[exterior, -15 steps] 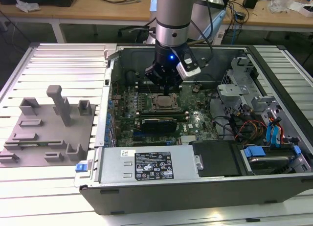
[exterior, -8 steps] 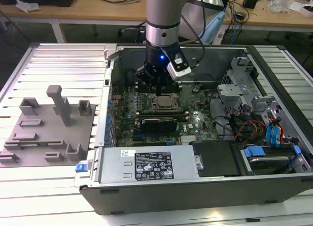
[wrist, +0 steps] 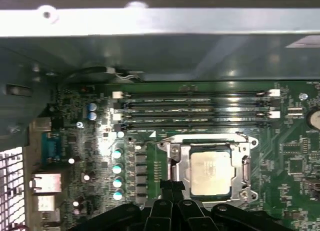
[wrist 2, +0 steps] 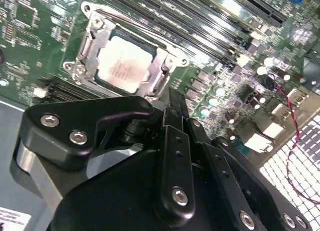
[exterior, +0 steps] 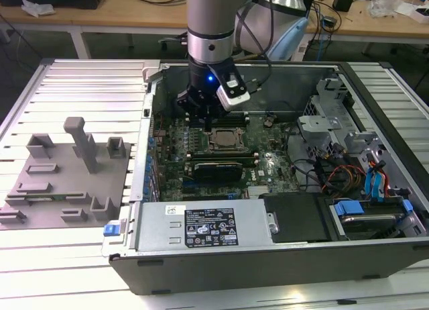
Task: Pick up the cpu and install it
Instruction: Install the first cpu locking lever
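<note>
1. cpu (wrist: 210,175) is lying flat inside the socket frame (wrist: 175,163) on the motherboard (wrist: 295,166), its pale metal top facing up and the frame's metal edges surrounding it on all sides.
2. You are seeing the same thing in the second wrist view: cpu (wrist 2: 125,66) is sitting square in the socket frame (wrist 2: 92,46), not tilted and not overhanging any edge.
3. Your claw (wrist 2: 172,101) is carrying nothing; its fingers are looking drawn together, with no chip between them.
4. In the exterior view the claw (exterior: 206,124) is hanging low inside the open computer case (exterior: 268,263), just beside the socket, while the grey fixture plate (exterior: 60,176) is lying well apart on the table (exterior: 67,270).
5. Judging from this, you are working at the tail end of the install step: picking and placing are looking done.
6. Whether the frame is latched down, you cannot tell from here.
7. Any further motion is calling for a straight, gentle path, since the tips are sitting very near the frame and a sideways nudge could be shifting the chip.
</note>
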`<action>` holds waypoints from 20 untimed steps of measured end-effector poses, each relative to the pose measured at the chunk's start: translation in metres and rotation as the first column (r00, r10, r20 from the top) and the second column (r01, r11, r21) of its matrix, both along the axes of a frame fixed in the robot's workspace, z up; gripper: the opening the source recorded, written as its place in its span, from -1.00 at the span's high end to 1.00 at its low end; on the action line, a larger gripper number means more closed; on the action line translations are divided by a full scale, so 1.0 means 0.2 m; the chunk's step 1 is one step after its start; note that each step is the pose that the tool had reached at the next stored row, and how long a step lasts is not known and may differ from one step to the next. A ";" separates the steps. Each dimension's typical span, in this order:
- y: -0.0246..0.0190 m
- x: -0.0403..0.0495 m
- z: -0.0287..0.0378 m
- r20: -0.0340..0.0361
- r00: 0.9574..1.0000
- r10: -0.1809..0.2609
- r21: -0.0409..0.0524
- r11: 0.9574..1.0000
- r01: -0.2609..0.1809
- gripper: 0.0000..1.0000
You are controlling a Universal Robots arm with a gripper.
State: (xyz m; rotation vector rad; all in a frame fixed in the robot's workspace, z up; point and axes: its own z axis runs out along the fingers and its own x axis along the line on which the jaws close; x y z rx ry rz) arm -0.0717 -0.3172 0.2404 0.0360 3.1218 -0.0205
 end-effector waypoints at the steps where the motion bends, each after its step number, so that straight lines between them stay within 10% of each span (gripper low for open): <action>1: 0.000 -0.008 0.000 0.000 1.000 0.000 0.000 1.000 0.000 0.79; 17: 0.000 -0.100 0.008 0.000 1.000 0.000 0.004 1.000 0.000 0.79; 20: 0.000 -0.106 0.008 0.000 1.000 0.000 0.033 0.999 0.000 0.79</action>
